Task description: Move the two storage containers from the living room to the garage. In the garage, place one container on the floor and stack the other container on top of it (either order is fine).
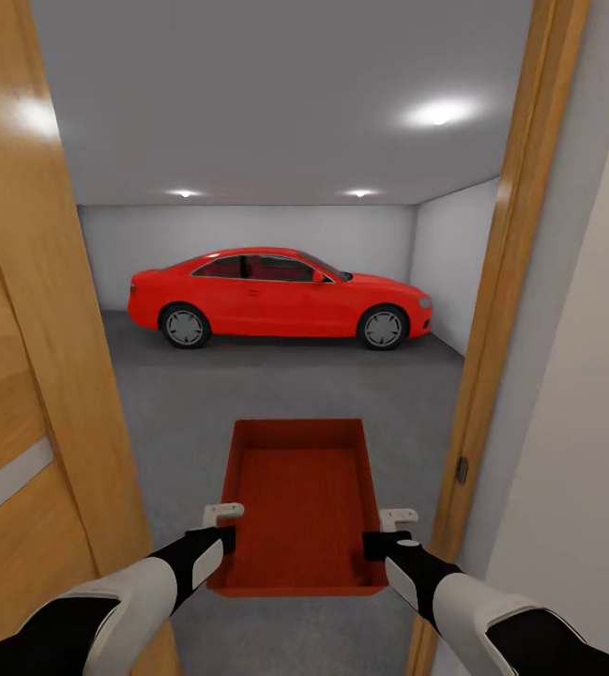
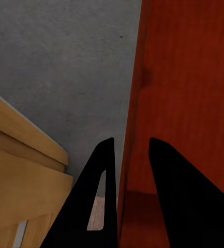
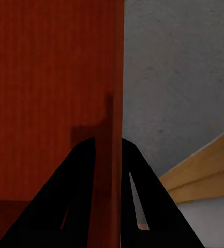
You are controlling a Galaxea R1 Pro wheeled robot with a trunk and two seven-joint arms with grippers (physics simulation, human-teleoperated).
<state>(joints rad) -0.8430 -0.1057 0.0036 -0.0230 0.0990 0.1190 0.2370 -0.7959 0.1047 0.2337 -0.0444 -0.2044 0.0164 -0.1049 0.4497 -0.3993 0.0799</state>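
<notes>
Orange-red storage container (image 1: 300,502), nothing inside, side walls clamped by left tool (image 1: 221,526) and right tool (image 1: 388,531).

Both arms forward; left end effector (image 1: 221,530), right end effector (image 1: 387,533) each clamped, fingers straddling wall.

The head camera is looking forward and down through a doorway into the garage; both wrist cameras are peering closely along container (image 1: 299,507) walls (sharing the floor (image 2: 60,77) too).
</notes>
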